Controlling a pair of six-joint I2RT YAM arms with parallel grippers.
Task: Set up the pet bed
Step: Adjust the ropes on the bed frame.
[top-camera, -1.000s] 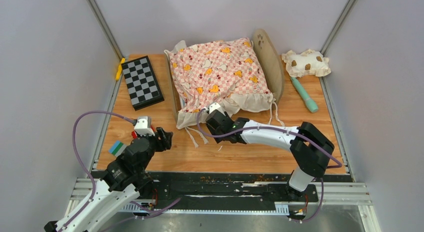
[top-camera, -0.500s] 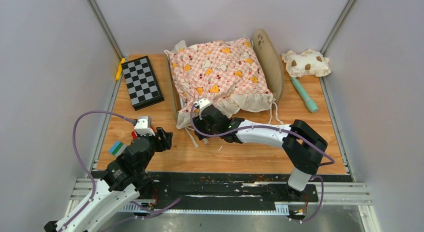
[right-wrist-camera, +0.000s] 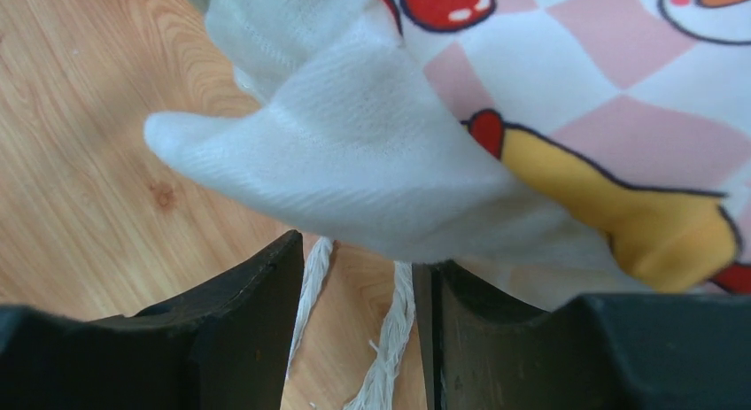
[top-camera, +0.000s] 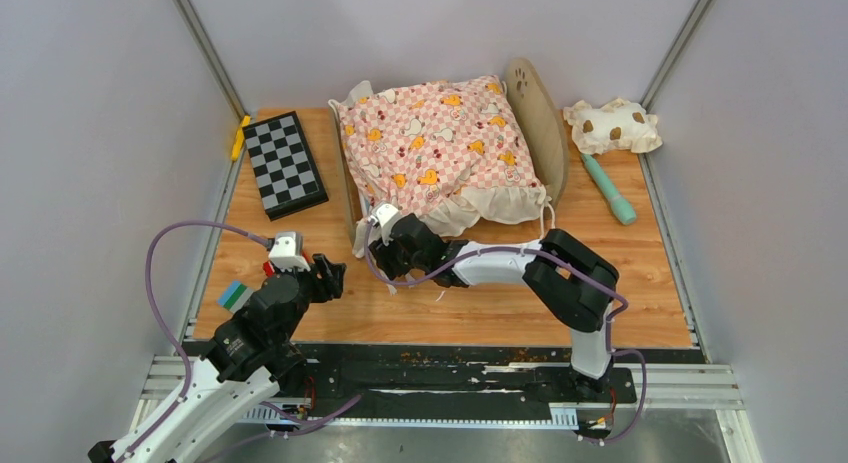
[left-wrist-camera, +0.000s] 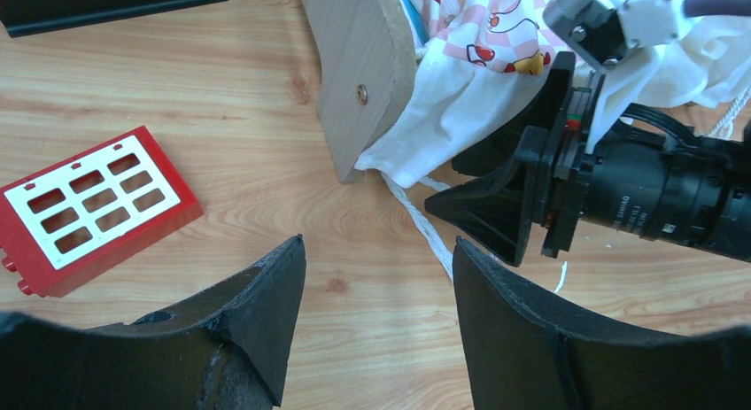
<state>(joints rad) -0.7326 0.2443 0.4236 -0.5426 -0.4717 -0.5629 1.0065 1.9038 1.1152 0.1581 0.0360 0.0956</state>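
The right claw (right-wrist-camera: 359, 268) stands part spread at the pink cushion's (top-camera: 440, 143) near corner, with the white ruffle (right-wrist-camera: 354, 162) draped over its tips. The left claw (left-wrist-camera: 376, 268) hangs spread and empty above the bench (top-camera: 480, 308). The pet bed (top-camera: 535, 123) sits at the bench's far middle, under the cushion.

Quantity on table: one pet bed (top-camera: 541, 123), one checkered cushion (top-camera: 435, 143), one spotted pillow (top-camera: 612, 126). One chessboard (top-camera: 284, 164), one teal stick (top-camera: 608, 188), one yellow piece (top-camera: 240, 137), one red brick (left-wrist-camera: 93, 211)

Light matt wood pet bed (top-camera: 548, 133), woven cloth cushion (top-camera: 440, 143), smooth wood-grain table (top-camera: 480, 308), matt black plastic jaws
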